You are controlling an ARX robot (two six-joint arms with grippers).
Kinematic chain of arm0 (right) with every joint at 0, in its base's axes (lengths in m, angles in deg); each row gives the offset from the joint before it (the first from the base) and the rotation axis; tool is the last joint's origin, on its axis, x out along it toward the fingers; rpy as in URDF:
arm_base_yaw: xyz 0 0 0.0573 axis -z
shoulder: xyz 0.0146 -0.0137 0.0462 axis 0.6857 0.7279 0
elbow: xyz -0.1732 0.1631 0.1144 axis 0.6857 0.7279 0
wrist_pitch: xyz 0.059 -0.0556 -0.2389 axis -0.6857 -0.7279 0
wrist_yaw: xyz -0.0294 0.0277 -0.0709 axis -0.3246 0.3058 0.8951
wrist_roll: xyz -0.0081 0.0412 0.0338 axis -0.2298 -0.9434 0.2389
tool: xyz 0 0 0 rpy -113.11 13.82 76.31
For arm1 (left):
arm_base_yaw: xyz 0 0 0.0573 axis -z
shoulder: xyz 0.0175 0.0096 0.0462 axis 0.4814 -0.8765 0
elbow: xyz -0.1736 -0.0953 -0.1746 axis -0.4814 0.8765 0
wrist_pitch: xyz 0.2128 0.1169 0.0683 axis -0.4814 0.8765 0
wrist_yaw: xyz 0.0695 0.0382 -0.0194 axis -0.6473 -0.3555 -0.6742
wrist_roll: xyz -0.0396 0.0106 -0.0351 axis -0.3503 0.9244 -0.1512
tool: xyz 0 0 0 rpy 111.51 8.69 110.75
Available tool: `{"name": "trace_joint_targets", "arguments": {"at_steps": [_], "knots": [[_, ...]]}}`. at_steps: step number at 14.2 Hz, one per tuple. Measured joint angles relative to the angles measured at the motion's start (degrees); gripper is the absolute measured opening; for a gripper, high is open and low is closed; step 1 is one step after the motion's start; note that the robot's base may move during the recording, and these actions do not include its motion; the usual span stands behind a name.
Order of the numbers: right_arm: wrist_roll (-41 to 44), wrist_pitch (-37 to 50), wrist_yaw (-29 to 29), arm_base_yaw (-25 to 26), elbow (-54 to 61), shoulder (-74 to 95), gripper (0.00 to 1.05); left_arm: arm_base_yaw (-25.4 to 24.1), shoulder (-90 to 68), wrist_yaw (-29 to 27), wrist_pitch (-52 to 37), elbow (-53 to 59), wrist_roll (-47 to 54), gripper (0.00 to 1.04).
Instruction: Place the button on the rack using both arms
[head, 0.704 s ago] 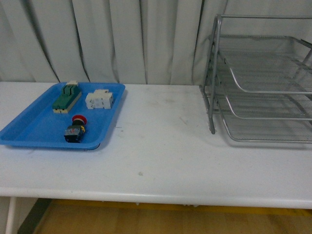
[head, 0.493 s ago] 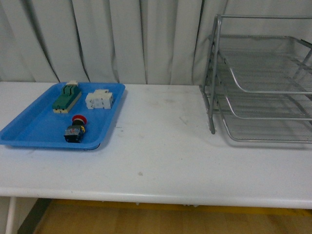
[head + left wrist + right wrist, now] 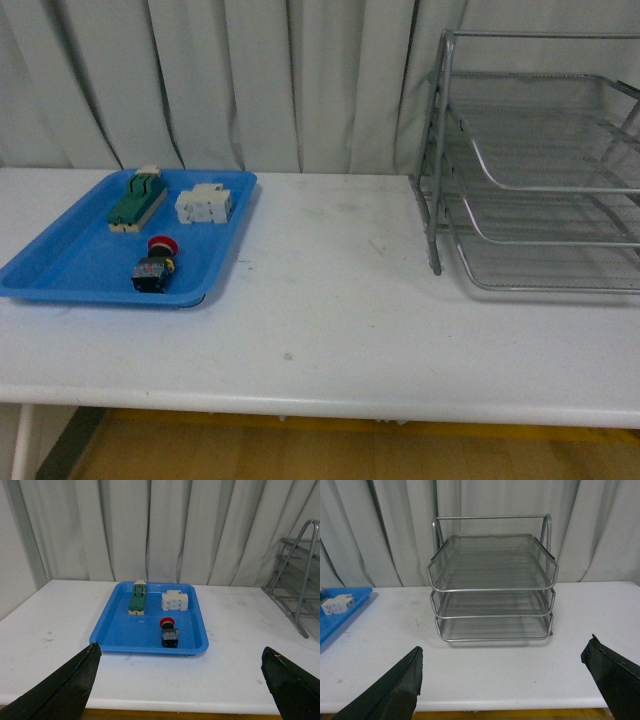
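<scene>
the small push-button with red cap, yellow collar and dark body [image 3: 155, 266] is seen lying in the flat blue plastic tray [image 3: 60, 262] at the left of the white tabletop [image 3: 330, 320], near the tray's front rim, with a green-and-cream block [image 3: 137, 200] and a white blocky component [image 3: 204, 204] behind it. the silver three-tier wire-mesh rack [image 3: 530, 180] is stood well apart, at the right. the left end effector [image 3: 180, 650] and right end effector [image 3: 505, 647] are both spread wide, with nothing gripped.
</scene>
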State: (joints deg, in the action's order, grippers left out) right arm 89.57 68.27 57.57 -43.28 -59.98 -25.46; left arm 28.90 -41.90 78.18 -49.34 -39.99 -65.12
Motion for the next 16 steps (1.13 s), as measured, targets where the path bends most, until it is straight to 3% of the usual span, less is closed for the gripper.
{"name": "trace_joint_targets", "arguments": {"at_steps": [12,14,16], "knots": [[0.0,0.0,0.0,0.0,0.0,0.02,0.98,0.0,0.0,0.0,0.0,0.0,0.0,0.98],[-9.88,9.92,-11.08,8.52,-1.99,12.17,0.98,0.0,0.0,0.07,-0.02,0.0,0.0,0.98],[-19.5,31.98,-20.5,20.26,-9.86,33.73,0.98,0.0,0.0,0.0,0.02,0.0,0.0,0.98]]}}
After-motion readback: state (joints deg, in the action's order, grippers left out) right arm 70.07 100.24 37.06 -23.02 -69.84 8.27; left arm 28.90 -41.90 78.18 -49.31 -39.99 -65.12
